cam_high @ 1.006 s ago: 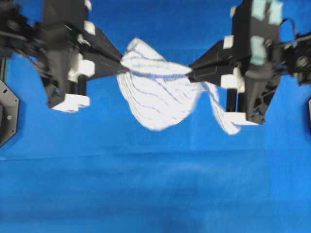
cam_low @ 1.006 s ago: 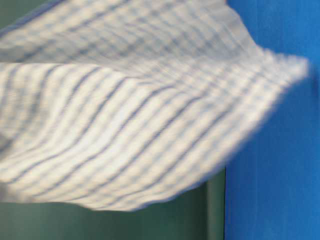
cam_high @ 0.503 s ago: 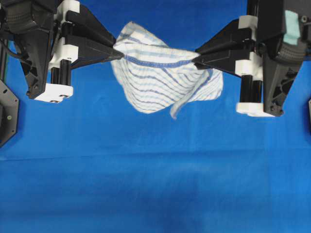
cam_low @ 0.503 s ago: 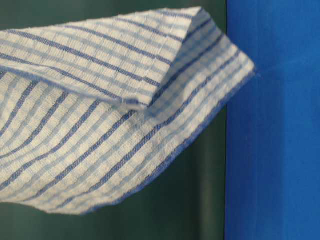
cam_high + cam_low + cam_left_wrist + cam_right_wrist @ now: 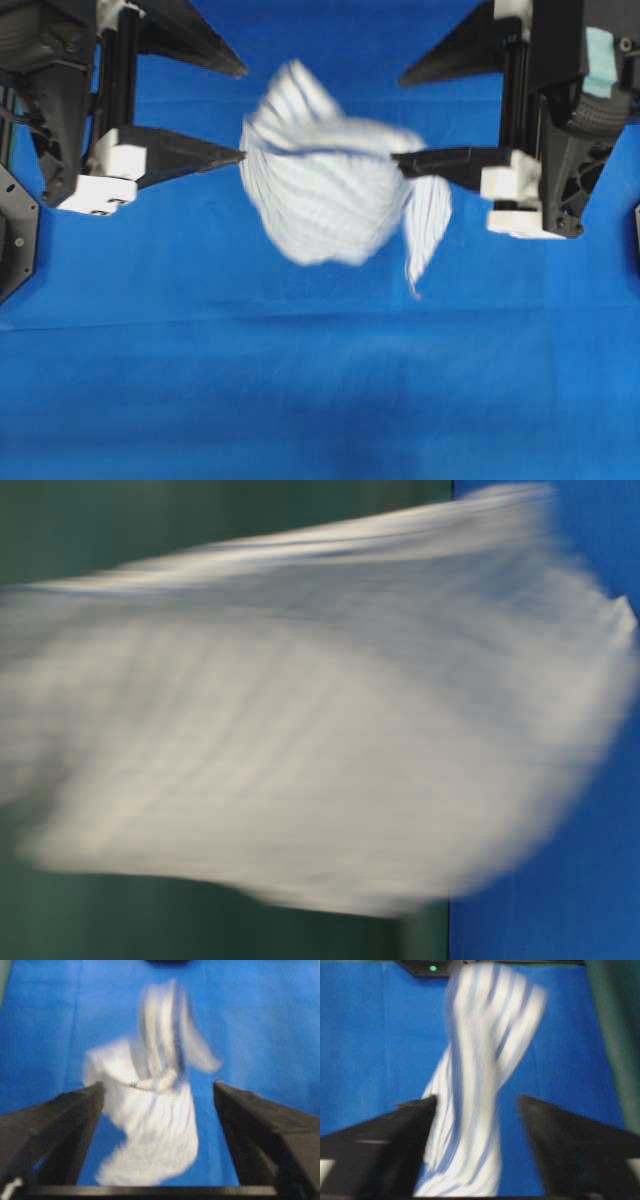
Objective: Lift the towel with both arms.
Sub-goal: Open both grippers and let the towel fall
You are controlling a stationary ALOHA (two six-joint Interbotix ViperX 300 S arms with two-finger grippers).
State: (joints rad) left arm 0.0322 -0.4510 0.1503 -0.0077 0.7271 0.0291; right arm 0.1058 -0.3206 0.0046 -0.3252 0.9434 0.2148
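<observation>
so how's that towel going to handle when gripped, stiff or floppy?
Likely floppy: the towel hangs crumpled between the open left gripper and right gripper. Probably light: its thin tail blurs. It may bunch rather than slide if pushed.

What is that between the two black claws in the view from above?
The striped towel, blurred, fills the stretch between the left gripper and the right gripper. Both stand wide open; blue table cover lies beneath. The overhead view shows it.

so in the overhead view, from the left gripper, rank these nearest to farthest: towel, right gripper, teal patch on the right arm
From the left gripper:
1. towel, just right of its fingertips, mid-frame.
2. right gripper, beyond the towel, on the right.
3. teal patch, far top right, up on the right arm.
</observation>
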